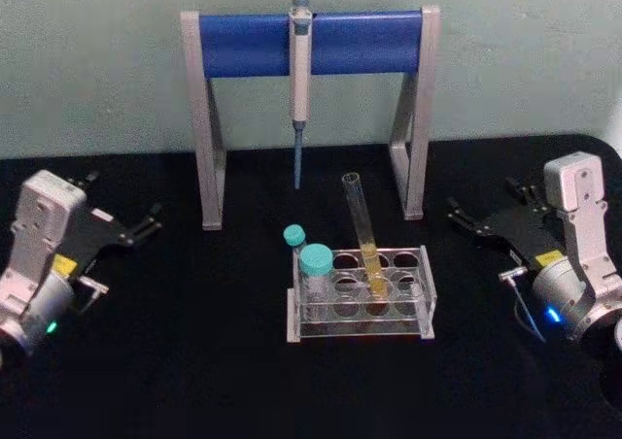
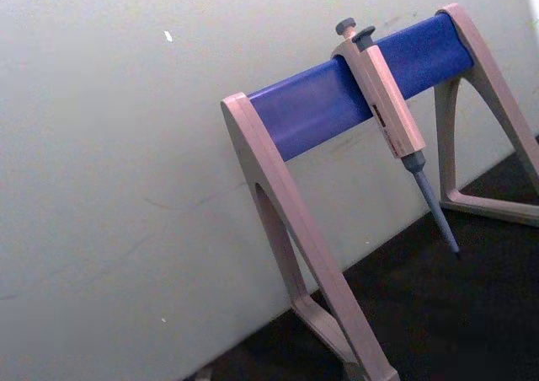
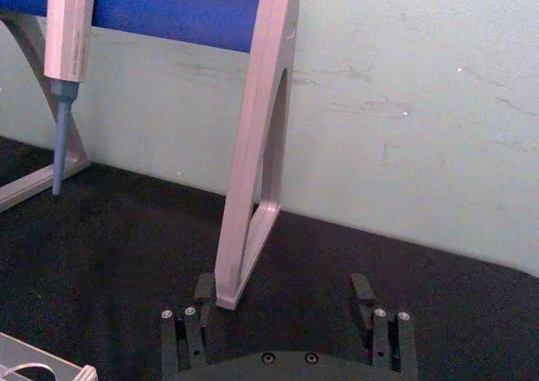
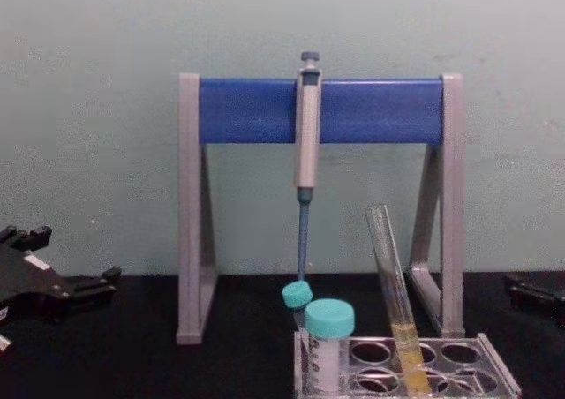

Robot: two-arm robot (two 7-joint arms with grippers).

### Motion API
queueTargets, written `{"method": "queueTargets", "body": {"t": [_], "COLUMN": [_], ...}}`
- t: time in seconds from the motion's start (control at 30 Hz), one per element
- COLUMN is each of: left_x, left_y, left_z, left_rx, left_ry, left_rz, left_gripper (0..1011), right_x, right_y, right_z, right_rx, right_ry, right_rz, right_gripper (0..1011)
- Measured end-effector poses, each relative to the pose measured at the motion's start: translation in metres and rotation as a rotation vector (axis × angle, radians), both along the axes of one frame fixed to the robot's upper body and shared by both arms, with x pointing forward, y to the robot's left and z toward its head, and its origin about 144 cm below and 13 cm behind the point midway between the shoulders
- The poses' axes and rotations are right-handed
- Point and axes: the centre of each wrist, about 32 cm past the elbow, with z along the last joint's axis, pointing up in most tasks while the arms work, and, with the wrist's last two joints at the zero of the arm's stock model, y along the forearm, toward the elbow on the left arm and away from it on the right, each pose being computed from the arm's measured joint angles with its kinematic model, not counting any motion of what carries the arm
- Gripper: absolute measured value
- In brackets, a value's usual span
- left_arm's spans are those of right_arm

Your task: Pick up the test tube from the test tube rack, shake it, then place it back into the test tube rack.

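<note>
On a black bench, the test tube rack sat nearest, centred; the test tube stood in a middle hole, leaning left, yellow liquid in its lower part; two teal-capped tubes stood at the rack's left end. The left gripper rested far left and the right gripper far right, both spread open, holding nothing; behind stood a grey-and-blue stand with a hanging pipette.
</note>
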Motion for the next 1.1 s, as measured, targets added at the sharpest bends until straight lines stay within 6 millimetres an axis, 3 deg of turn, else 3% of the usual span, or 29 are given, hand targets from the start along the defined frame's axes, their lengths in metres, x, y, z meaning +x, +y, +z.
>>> {"method": "queueTargets", "body": {"t": [1.1], "left_x": [0.0000], "left_y": [0.0000], "left_z": [0.0000], "left_rx": [0.000], "left_ry": [0.000], "left_rz": [0.000], "left_gripper": [1002], "right_x": [0.0000], "right_y": [0.0000], "right_z": [0.0000], "right_rx": [0.000], "right_ry": [0.000], "right_rz": [0.000], "right_gripper": [1000]}}
